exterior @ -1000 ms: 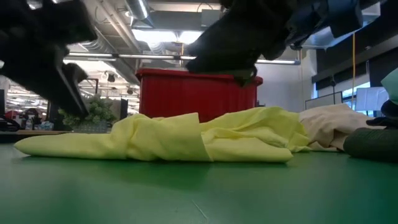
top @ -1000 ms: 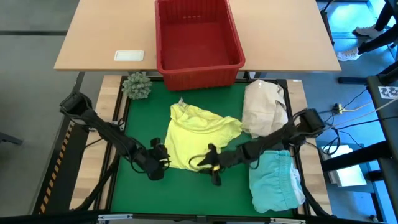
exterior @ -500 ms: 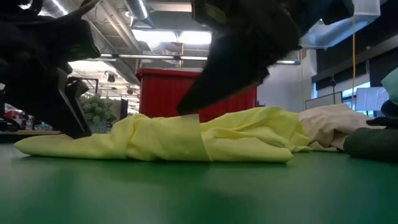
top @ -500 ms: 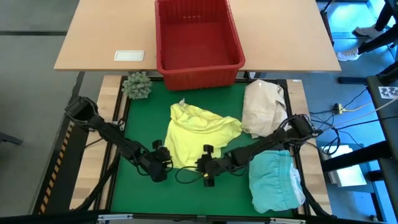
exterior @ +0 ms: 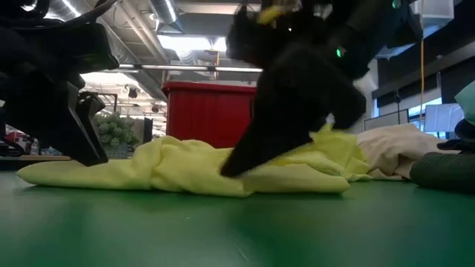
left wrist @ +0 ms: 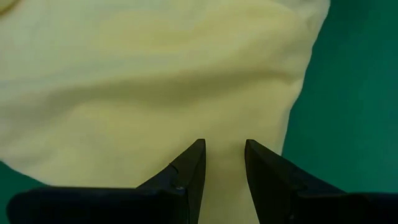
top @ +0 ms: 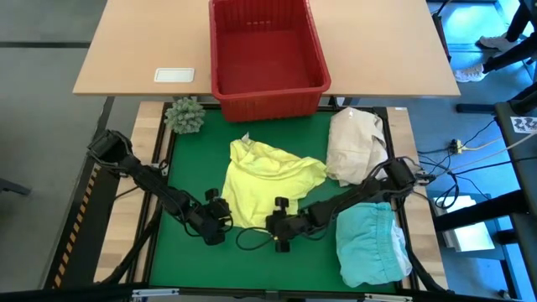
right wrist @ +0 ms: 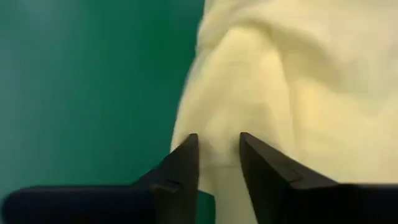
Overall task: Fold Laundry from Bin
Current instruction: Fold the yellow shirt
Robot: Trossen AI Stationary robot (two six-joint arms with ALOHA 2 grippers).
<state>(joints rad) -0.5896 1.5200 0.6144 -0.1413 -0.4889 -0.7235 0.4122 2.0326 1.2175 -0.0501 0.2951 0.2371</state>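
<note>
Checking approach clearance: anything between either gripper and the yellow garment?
Nothing visible. The left gripper and right gripper both sit at the near edge of the yellow garment, fingers parted with cloth between them. The cream bundle and turquoise garment lie off to the right.

One red bin (top: 268, 52), one yellow garment (top: 267, 183), one turquoise garment (top: 371, 243) — plus one cream bundle (top: 354, 144), one spiky green ball (top: 185, 115).

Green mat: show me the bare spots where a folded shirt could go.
Free: the front strip of the green mat below both grippers, and the left side under the spiky plant ball. Crowded: the centre with the yellow shirt, the right with the cream bundle and turquoise garment.
</note>
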